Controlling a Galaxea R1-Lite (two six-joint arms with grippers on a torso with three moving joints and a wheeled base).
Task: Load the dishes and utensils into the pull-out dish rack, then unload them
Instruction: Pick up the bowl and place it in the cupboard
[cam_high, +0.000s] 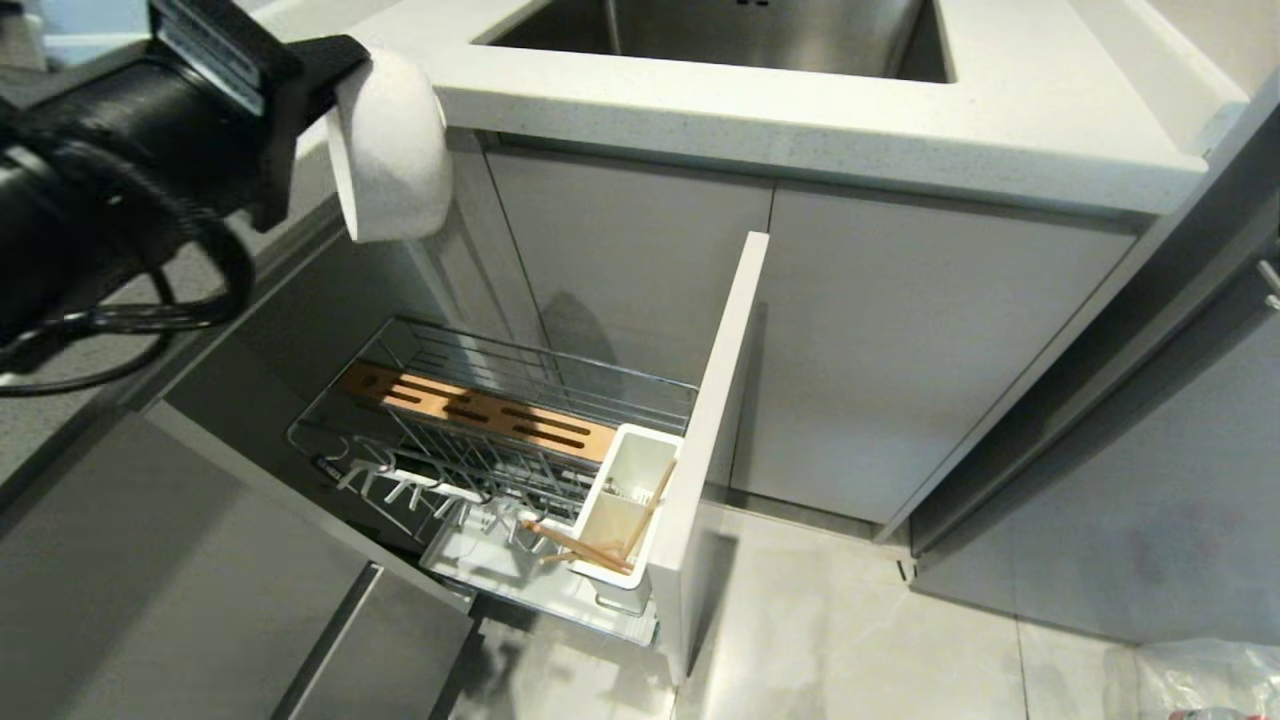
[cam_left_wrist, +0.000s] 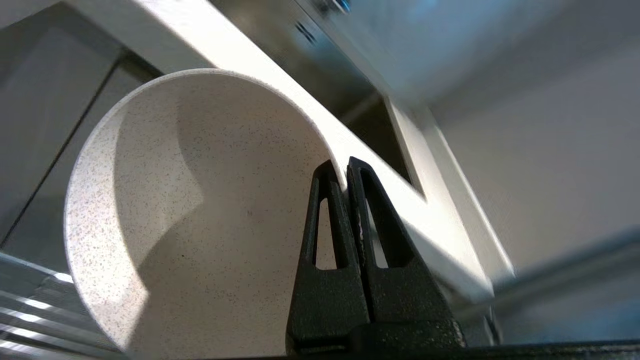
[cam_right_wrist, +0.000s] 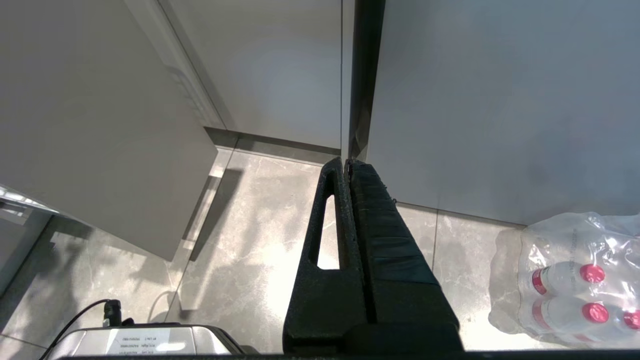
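Note:
My left gripper (cam_high: 345, 62) (cam_left_wrist: 344, 167) is shut on the rim of the cream-white speckled bowl (cam_high: 392, 150) (cam_left_wrist: 200, 210). It holds the bowl tipped on its side, high up beside the counter's corner. Below stands the pull-out dish rack (cam_high: 560, 368), drawn out, with its orange-wood strip (cam_high: 480, 408) and pale grey front panel (cam_high: 715, 430). The wooden chopsticks (cam_high: 590, 548) lean in the white utensil cup (cam_high: 600, 515) at the rack's near end. I cannot make out the spoon. My right gripper (cam_right_wrist: 346, 162) hangs shut and empty over the floor, outside the head view.
A white counter (cam_high: 800, 110) with a steel sink (cam_high: 720, 30) runs above the grey cabinet doors. A wrapped pack of water bottles (cam_right_wrist: 575, 280) lies on the tiled floor to the right. Another grey cabinet face stands at the right.

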